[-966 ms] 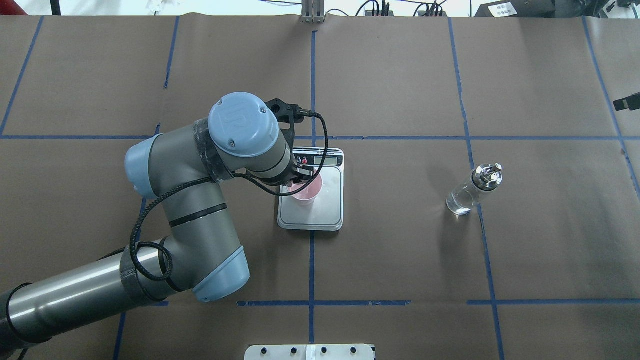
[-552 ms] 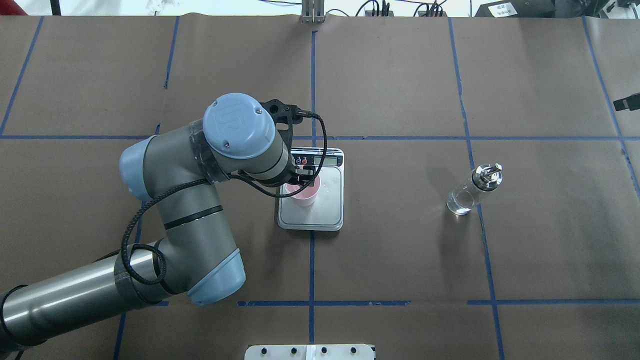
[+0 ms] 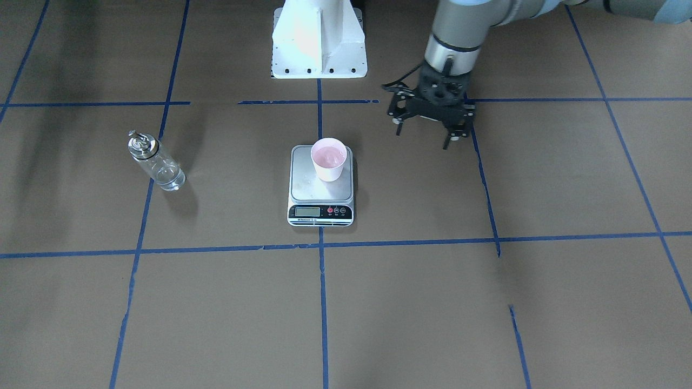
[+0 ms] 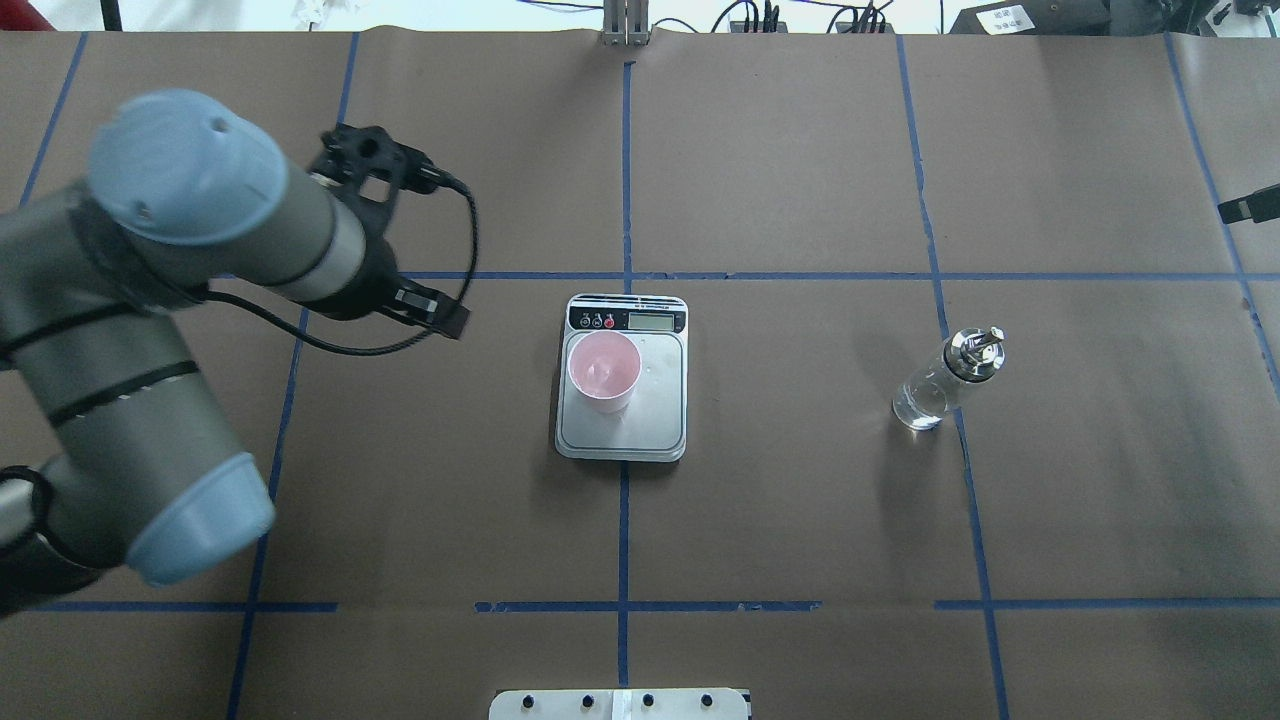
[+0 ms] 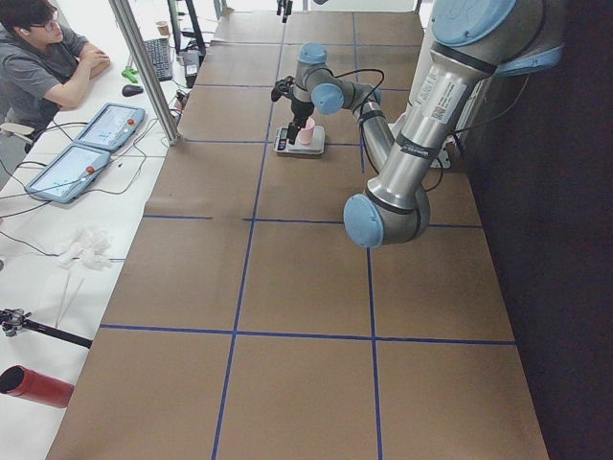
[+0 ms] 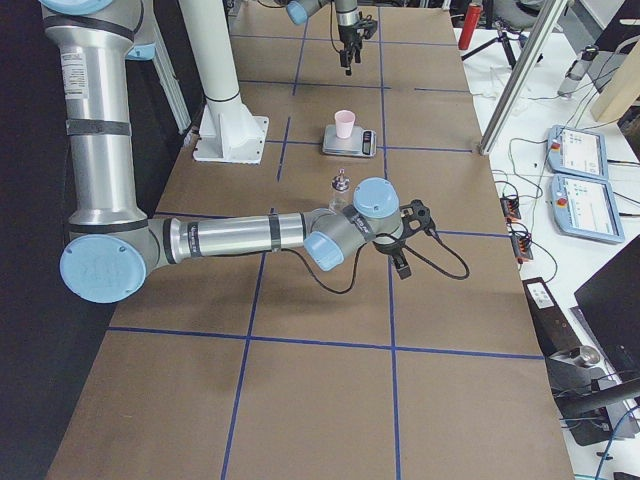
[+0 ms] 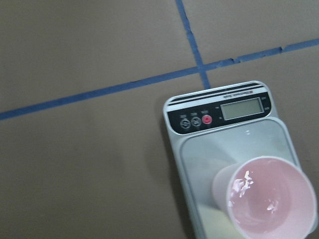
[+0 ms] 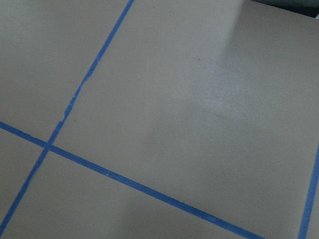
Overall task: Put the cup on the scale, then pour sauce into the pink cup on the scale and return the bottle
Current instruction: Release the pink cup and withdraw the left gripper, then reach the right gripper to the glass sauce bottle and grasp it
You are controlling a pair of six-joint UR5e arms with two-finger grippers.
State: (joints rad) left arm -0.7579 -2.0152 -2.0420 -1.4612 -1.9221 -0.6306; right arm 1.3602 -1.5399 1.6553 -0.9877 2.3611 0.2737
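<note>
Front-facing exterior view gives the clearest look at the left fingers (image 3: 448, 139): they point down over the brown tabletop (image 3: 540, 178), spread wide apart, and grip nothing. The pink cup (image 3: 328, 159) is well apart from them, to their right as the robot counts sides. It stands upright on the kitchen scale (image 3: 311, 186), on the half of the silver top nearer the left fingers. The cup's mouth faces up, and its inside looks pinkish with a few bright glints.

The scale's black strip with the LCD display (image 3: 307, 211) and round buttons runs along the edge farthest from the robot's base. The scale straddles a blue tape line (image 3: 323, 302) on the tabletop.

Past the scale from the left fingers, well apart from both, the clear glass bottle (image 3: 159, 167) with its silver cap and spout stands on the tabletop beside another tape line, free of any grip.

The right fingers (image 6: 402, 264) are beyond the bottle again, so the bottle lies roughly between them and the scale, well apart from them. They show small and side-on in the exterior right view, and probably as a black tip at the overhead view's right edge. They are open, but I cannot tell how far. The right wrist camera looks down on brown tabletop and crossing tape lines.
</note>
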